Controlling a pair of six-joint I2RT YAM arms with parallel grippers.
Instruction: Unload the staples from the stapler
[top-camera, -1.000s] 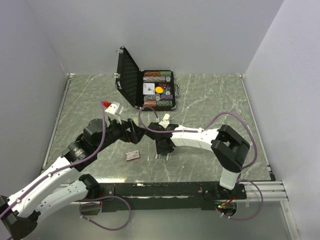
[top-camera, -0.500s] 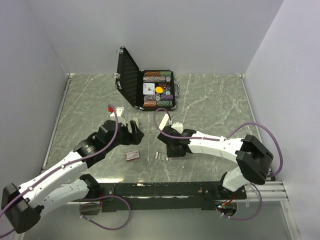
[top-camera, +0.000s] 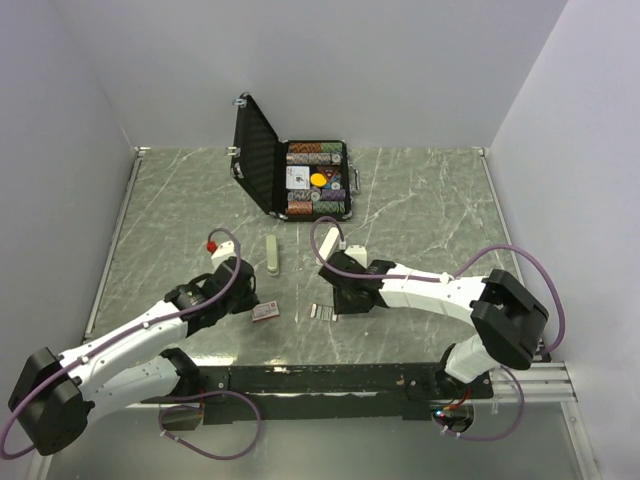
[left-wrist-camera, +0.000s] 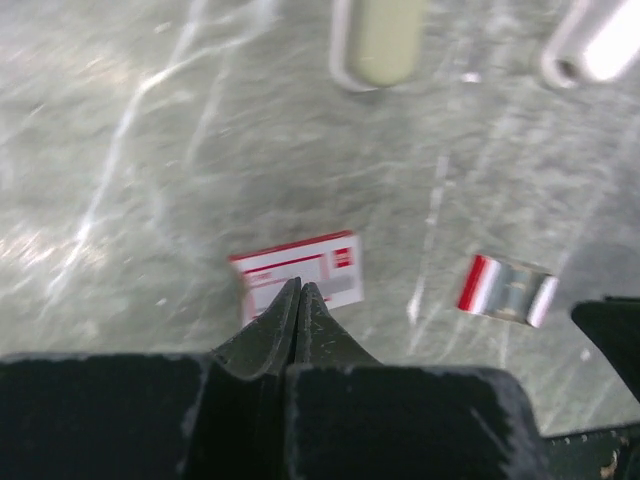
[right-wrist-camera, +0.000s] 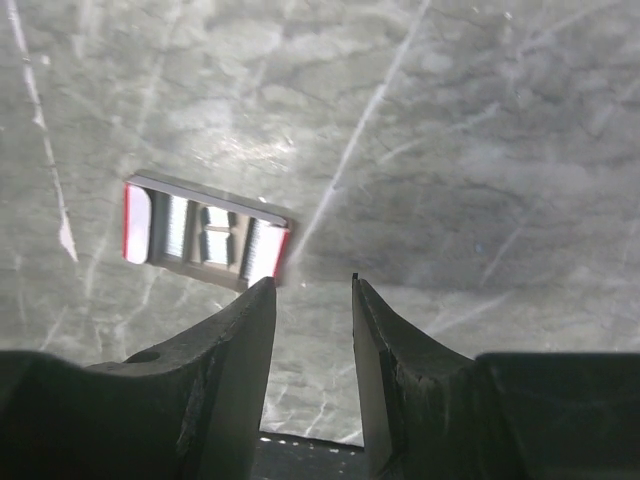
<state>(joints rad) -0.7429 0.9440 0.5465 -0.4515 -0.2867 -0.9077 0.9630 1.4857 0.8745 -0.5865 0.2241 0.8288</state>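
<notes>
**A:** Left side first. What is noted?

**B:** The left gripper (left-wrist-camera: 297, 297) is seen with its jaws pressed together and nothing between them. Its tips are poised at the near edge of the small flat red-and-white card staple box (left-wrist-camera: 300, 272). Whether they touch it cannot be told. Just beyond, the long pale greenish plastic stapler (top-camera: 272, 253) is laid flat on the grey marbled table (top-camera: 420, 210), apart from both arms. It appears shut, though that is not certain.

**A:** And the staples?

**B:** The short silvery metal staples (right-wrist-camera: 205, 235) are found as a small cluster of strips in a small open tray on the table, right of the box and well clear of the stapler. Red is seen on the tray's ends. Just to their right, the right gripper (right-wrist-camera: 312, 300) is held low with its jaws slightly parted and empty. The strips sit beside the left fingertip, not between the two.

**A:** Step in hand?

**B:** The unloading is judged largely done, since the strips are out and released. Whether any remain in the magazine is not shown.

**A:** Next move?

**B:** Probably both arms are to be drawn back. If a check is wanted, the stapler must be pinned by one gripper and opened by the other.
</notes>
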